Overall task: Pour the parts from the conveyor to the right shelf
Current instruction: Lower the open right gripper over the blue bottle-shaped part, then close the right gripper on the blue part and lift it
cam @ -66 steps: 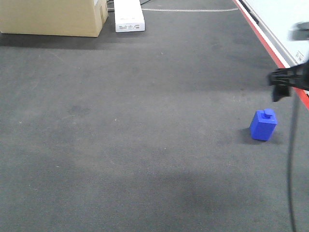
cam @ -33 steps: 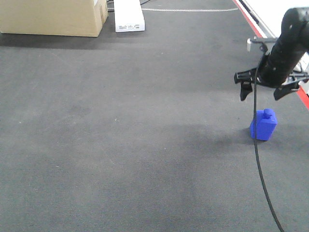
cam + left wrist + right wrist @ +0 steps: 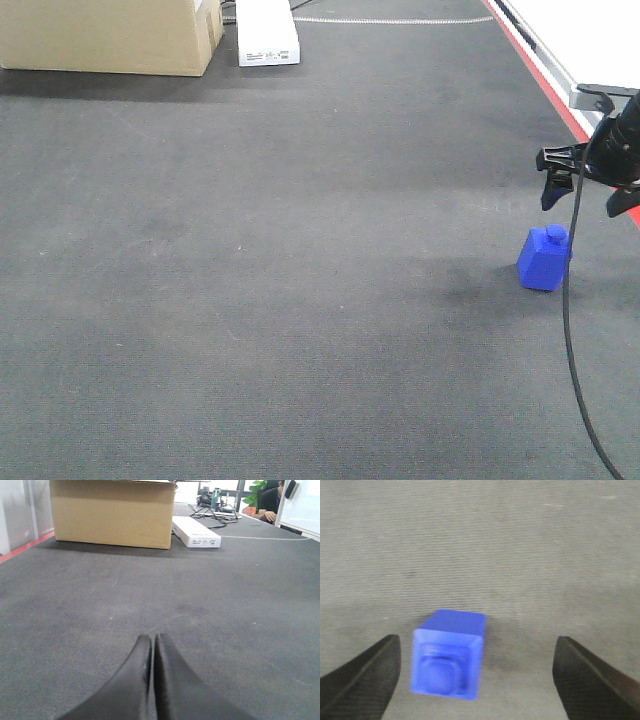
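A small bright blue part [image 3: 545, 259] with a round stud on top stands upright on the dark grey conveyor [image 3: 300, 250], near its red-striped right edge. My right gripper [image 3: 583, 195] hangs open just above and slightly right of it. In the right wrist view the part [image 3: 449, 653] lies between the two spread fingers [image 3: 365, 680], nearer the left one, touching neither. My left gripper [image 3: 152, 641] is shut and empty, low over bare belt. The right shelf is out of view.
A large cardboard box [image 3: 110, 35] and a flat white box [image 3: 267, 32] sit at the far end of the belt. The red stripe [image 3: 545, 85] marks the belt's right edge, with a white surface beyond it.
My right gripper swung in from the right edge to above the part, then shifted right and slightly down. The part has stayed in place.
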Available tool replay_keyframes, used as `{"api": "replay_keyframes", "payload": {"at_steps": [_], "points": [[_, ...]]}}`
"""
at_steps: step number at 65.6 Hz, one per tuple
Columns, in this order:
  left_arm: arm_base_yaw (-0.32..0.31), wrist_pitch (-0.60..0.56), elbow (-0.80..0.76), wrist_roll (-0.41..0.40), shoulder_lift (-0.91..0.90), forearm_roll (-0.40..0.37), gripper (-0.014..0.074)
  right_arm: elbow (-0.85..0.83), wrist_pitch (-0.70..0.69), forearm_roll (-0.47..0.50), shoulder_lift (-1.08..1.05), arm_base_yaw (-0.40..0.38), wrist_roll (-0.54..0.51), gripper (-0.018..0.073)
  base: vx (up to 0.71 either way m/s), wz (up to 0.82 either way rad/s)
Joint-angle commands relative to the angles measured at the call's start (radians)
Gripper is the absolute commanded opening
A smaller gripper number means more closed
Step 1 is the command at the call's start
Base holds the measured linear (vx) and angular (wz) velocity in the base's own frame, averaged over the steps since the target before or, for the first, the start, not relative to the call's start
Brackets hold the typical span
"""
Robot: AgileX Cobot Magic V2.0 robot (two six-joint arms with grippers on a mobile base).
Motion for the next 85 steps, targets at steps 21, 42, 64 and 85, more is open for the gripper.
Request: {"api": "replay_keyframes", "payload": {"at_steps": [21,42,64,85], "points": [[-0.008,-0.077,-0.020,-0.004,-0.011,0.000,-0.0006,-0.027,0.050,-0.008,-0.019,0.039,-0.017,0.0584,0.00,0.00],[-0.008,-0.077,-0.020,-0.004,-0.011,0.000,-0.0006,-0.027,0.039,-0.030,0.034,0.039,-0.012,0.0584,0.00,0.00],[-0.008,-0.077,-0.020,-0.004,-0.011,0.000,-0.0006,-0.027,0.039,-0.011,0.083,0.039,-0.012,0.0579,0.00,0.00],[-0.008,-0.077,-0.020,-0.004,-0.011,0.000,-0.0006,-0.027,0.041,-0.006,0.109,0.039,-0.009,0.0365,0.00,0.00]]}}
